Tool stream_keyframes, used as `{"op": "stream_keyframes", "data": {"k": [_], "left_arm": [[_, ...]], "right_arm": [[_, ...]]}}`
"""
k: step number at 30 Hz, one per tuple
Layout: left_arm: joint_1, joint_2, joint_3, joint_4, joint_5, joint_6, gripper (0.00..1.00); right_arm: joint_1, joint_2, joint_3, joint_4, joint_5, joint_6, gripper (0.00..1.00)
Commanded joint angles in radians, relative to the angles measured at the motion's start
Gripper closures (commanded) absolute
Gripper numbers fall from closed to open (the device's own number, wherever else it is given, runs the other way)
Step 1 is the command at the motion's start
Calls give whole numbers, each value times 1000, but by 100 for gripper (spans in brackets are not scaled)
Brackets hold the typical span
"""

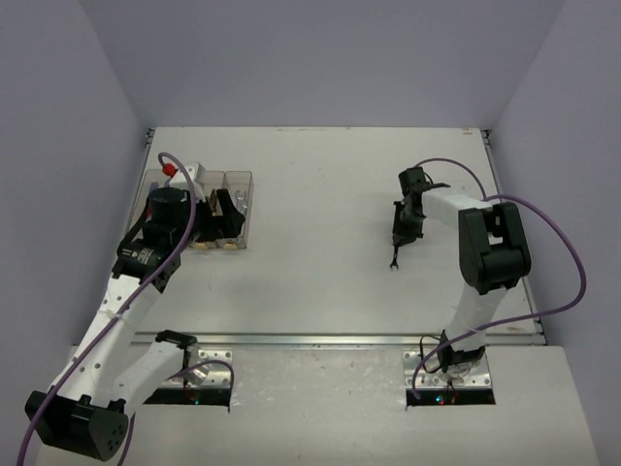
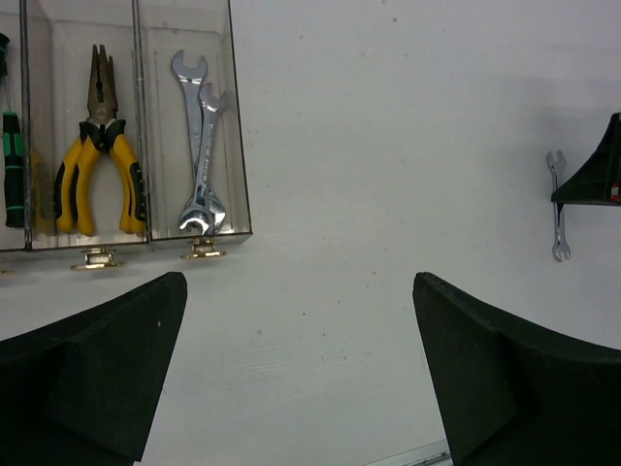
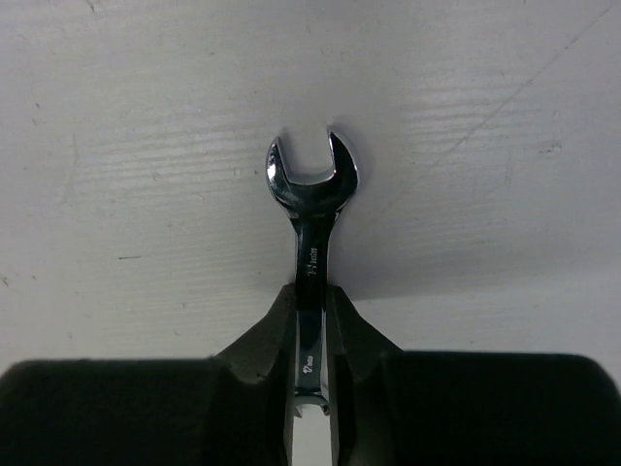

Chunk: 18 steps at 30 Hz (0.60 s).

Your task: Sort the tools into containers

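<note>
A silver wrench (image 3: 312, 184) is pinched by its shank in my right gripper (image 3: 310, 301), which is shut on it at the table's right middle (image 1: 400, 238). One open end (image 1: 394, 260) sticks out past the fingertips, close to the table top. My left gripper (image 2: 301, 330) is open and holds nothing; it hovers at the near end of the clear containers (image 1: 239, 181) on the left. In the left wrist view the bins (image 2: 236, 116) hold two silver wrenches (image 2: 202, 146), yellow-handled pliers (image 2: 97, 165) and a green-and-black screwdriver (image 2: 10, 165). The held wrench (image 2: 557, 209) shows far right there.
Brass latches (image 2: 202, 252) stick out from the bins' near end. A metal strip (image 1: 340, 339) runs along the table's near edge in front of the arm bases. Purple cables (image 1: 568, 262) loop from both arms. Walls close the table at the back and sides.
</note>
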Motion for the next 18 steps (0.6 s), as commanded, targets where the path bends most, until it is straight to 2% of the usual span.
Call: {"op": "stream_keyframes", "data": {"k": [1, 4, 10, 16, 18], "left_arm": [[-6, -37, 0, 80, 33, -28, 0], [-5, -32, -13, 106, 64, -62, 0], [-13, -14, -99, 238, 184, -187, 0], [-81, 17, -251, 515, 214, -359, 0], [-142, 59, -295, 686, 218, -432, 0]], "right_arm": [[6, 70, -63, 24, 34, 3, 94], [18, 29, -74, 27, 31, 5, 100], [43, -108, -94, 30, -4, 1, 100], [69, -295, -165, 85, -99, -18, 100], [107, -345, -189, 118, -145, -17, 100]]}}
